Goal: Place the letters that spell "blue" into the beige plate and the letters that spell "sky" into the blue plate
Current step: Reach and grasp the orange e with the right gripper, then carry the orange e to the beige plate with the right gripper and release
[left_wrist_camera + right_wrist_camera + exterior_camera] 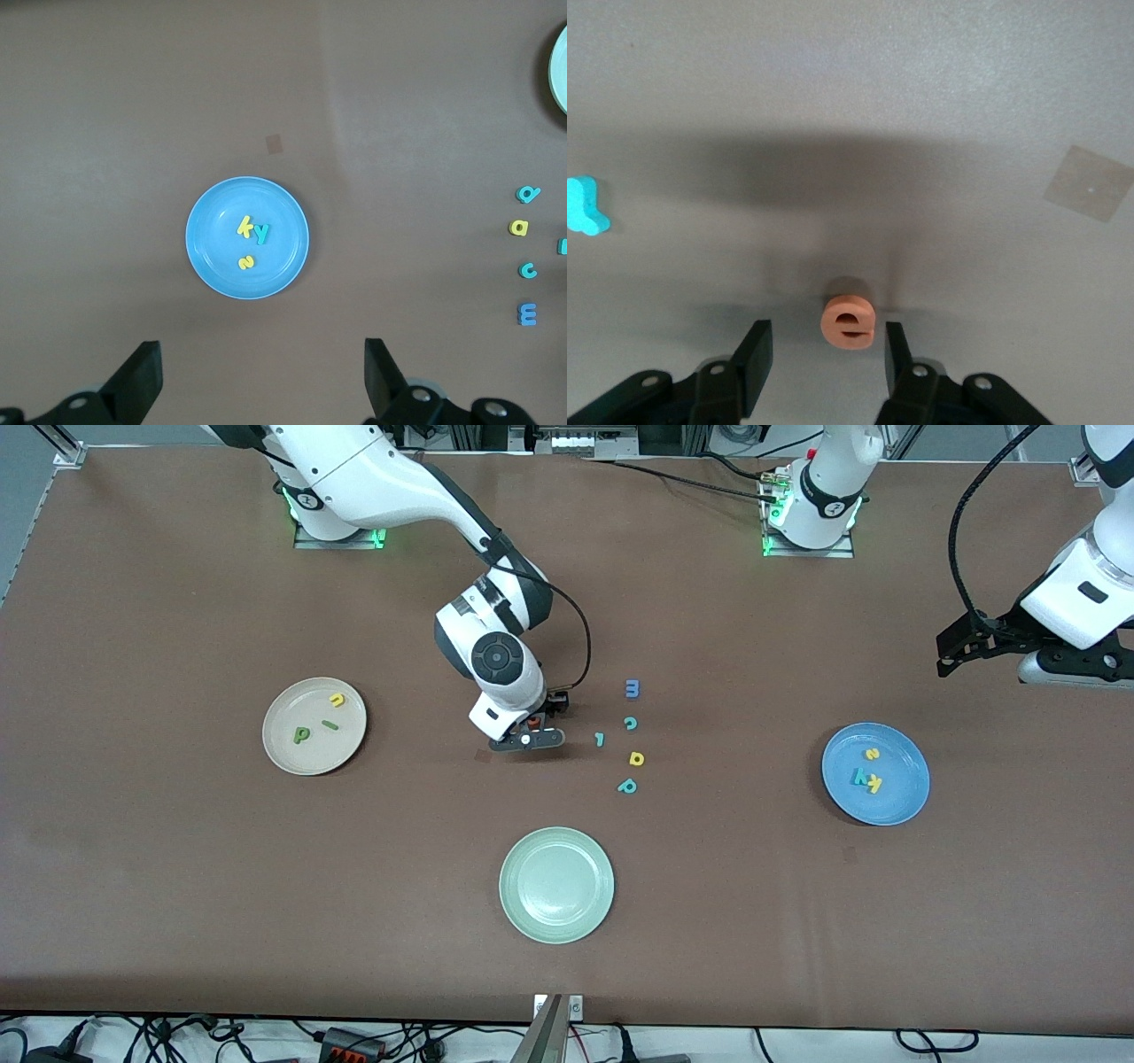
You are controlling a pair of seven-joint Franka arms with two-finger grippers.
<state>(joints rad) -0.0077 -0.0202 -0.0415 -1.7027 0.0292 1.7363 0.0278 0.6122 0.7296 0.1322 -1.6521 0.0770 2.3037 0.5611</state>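
Note:
The orange e point(849, 325) lies flat on the table between the fingers of my right gripper point(825, 354), which is open around it with a small gap on each side. From the front, that gripper point(532, 735) is low over the table's middle. On the beige plate point(283, 748) lie the yellow u point(337, 701), the thin green bar point(330, 725) and the green p point(302, 734). The blue plate point(904, 793) holds the yellow s point(873, 754), the teal y point(859, 777) and the yellow k point(874, 783). My left gripper point(952, 651) waits open, high over the table beside the blue plate point(213, 257).
A pale green plate point(556, 884) sits nearer the front camera than the right gripper. Loose letters lie beside that gripper toward the left arm's end: a blue m point(633, 688), teal c point(630, 724), teal l point(600, 739), yellow a point(636, 758) and teal p point(627, 786).

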